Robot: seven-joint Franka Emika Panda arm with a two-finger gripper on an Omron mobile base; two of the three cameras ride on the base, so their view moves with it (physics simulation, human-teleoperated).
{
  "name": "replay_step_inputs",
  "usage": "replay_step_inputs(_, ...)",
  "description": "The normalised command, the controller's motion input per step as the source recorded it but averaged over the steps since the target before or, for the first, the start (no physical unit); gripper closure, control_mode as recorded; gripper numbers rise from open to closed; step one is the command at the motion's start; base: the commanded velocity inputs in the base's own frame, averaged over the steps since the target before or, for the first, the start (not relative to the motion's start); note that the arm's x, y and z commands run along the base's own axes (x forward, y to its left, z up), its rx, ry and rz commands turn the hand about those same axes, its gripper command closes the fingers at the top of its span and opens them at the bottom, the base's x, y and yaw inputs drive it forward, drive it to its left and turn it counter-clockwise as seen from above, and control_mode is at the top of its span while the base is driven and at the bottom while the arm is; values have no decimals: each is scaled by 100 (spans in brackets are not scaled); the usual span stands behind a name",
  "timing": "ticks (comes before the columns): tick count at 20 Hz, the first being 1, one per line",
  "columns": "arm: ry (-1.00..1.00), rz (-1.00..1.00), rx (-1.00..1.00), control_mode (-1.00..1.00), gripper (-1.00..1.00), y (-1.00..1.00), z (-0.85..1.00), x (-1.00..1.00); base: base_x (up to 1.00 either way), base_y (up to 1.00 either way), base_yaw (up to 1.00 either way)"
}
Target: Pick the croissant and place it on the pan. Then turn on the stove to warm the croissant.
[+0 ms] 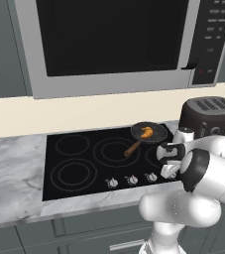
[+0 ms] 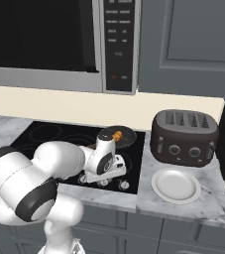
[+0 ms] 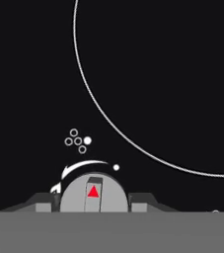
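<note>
Black glass stove (image 1: pixel 79 163) in grey marble counter (image 1: pixel 15 173); end effector (image 3: pixel 93 197) open around knob (image 3: pixel 93 193).

Arm folded low, elbow bulked out near the base, forearm reaching forward with the wrist pitched down. Gripper (image 1: pixel 167 171) points straight down. Hand view: fingertips (image 3: pixel 43 203) open around a knob (image 3: pixel 93 193), one each side, not touching it.
</note>
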Motion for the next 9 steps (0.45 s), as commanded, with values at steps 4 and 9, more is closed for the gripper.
replay_step_inputs(4,0,15,0,-100,100,0,-15,-10,0,0,0)
replay_step_inputs(9,0,18,0,-100,100,0,-16,-6,0,0,0)
